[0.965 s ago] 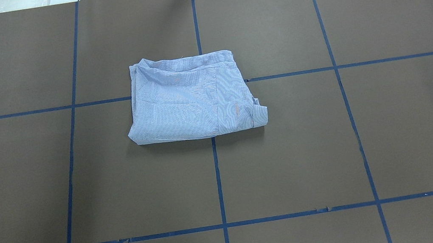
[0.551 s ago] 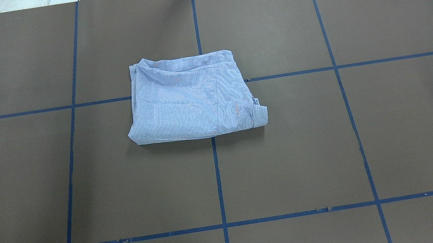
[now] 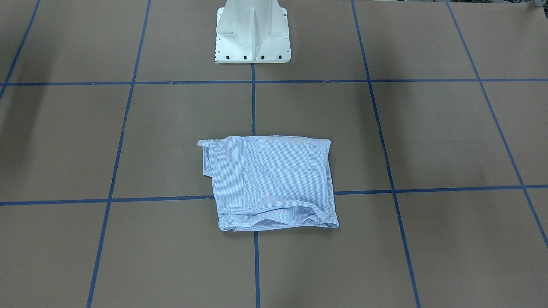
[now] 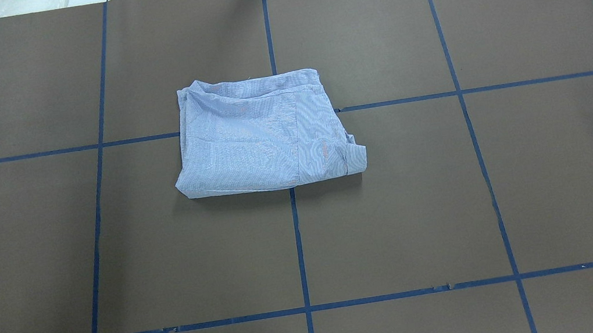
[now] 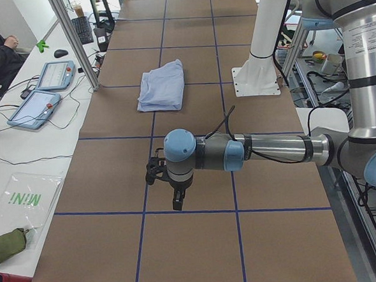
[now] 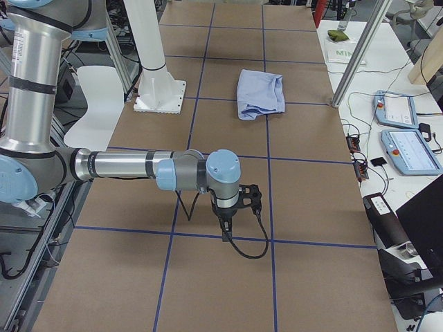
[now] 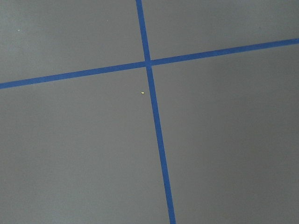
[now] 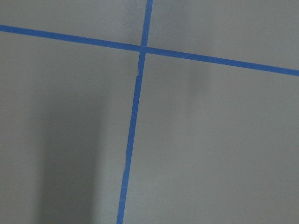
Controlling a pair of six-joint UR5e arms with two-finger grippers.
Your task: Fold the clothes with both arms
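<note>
So, Ana, what does the table (image 4: 511, 187) look like right now?

Well, Ben, it's brown paper marked with blue tape lines (image 4: 299, 248), and both arms are well away from its middle. The left arm (image 5: 265, 150) reaches out over the end of the table on the robot's left. The right arm (image 6: 124, 166) does the same over the end on its right. Each hangs above a tape crossing.

And the shirt (image 4: 263, 142)?

It lies alone at the middle of the table, a bit nearer the far edge than the robot's edge, across the centre tape line. It's a compact, roughly square packet. I judge the folding is about done and the step in hand is parking clear.

The grippers?

The left gripper (image 5: 177, 204) and the right gripper (image 6: 226, 232) point down above bare paper, with nothing hanging from them. Whether their fingers are apart or together, I can't tell. Only the side views show them, and the wrist views show just paper and tape.

How to do it well, then?

Move them only high and wide of the cloth, so no cable or finger catches it. If a tidy-up is wanted, the small flap (image 4: 357, 156) pokes out at the packet's corner toward the robot's right. Pinch only that, tuck it gently, and don't drag the layers underneath.
</note>
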